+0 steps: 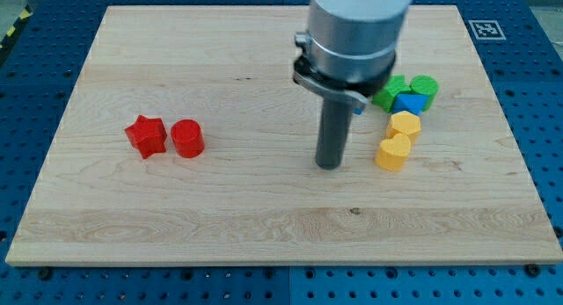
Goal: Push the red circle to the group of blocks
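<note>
The red circle (187,138) sits on the wooden board (264,217) at the view's left, touching or nearly touching a red star (146,135) on its left. The group of blocks is at the view's right: two green blocks (390,91) (424,88), two blue blocks (409,103), and two yellow blocks (405,126) (393,152). My tip (329,164) rests on the board near the centre, just left of the lower yellow block and far to the right of the red circle.
The arm's grey body (356,32) hangs over the board's upper middle and hides part of the group. A blue perforated table (537,94) surrounds the board. A marker tag (486,29) lies at the top right corner.
</note>
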`<state>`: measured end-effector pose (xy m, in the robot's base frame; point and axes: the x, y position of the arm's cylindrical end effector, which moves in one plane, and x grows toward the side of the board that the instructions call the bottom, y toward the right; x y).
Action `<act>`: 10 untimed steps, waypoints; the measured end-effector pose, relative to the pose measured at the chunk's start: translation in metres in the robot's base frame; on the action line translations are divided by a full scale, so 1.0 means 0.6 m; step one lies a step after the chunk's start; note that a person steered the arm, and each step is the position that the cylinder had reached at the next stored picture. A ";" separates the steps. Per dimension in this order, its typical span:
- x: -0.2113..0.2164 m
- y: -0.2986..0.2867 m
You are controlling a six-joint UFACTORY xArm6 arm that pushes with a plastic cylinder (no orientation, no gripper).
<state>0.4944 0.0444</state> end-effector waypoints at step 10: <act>0.039 -0.187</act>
<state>0.5177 -0.0676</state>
